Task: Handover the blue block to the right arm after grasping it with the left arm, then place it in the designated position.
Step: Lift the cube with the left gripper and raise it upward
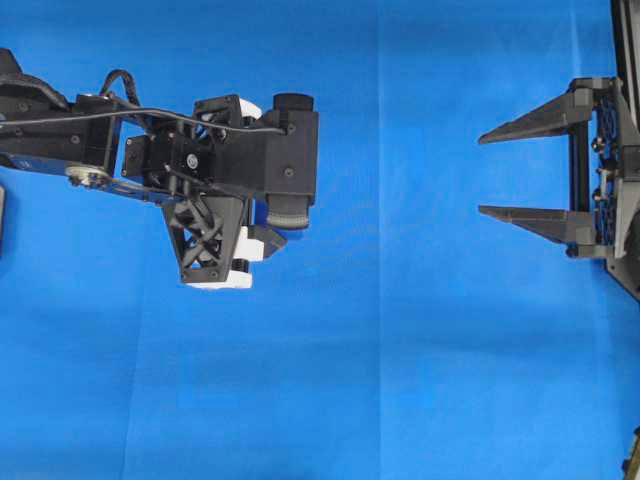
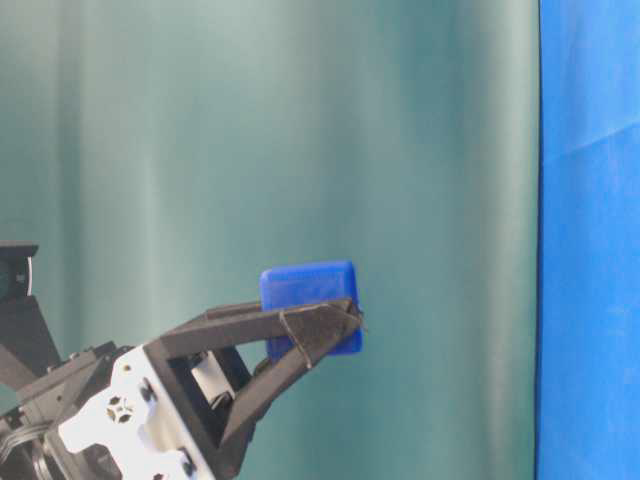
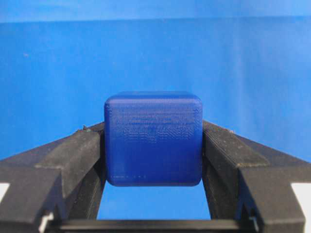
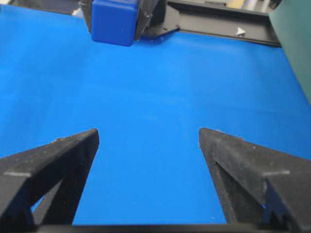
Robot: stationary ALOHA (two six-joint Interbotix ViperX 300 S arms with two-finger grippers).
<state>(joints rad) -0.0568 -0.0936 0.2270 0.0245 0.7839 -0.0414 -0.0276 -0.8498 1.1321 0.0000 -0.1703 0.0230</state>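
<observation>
In the left wrist view, nearest the lens, the small dark-blue cube with rounded edges (image 3: 153,138) sat clamped between the two pointed black fingers (image 3: 80,155) of the left gripper (image 3: 153,145), one finger pressed flat against each side face. The block was lifted clear of the bright blue cloth (image 3: 155,58) behind it. From table level, the left gripper (image 2: 335,325) held the block (image 2: 310,300) up in front of a teal-green curtain (image 2: 250,130). In the overhead view, the left arm (image 1: 200,160) reached in from the left edge. Well apart, at the right edge, the all-black right gripper (image 1: 482,173) had its jaws spread wide and gripping nothing, tips pointing toward the left arm.
</observation>
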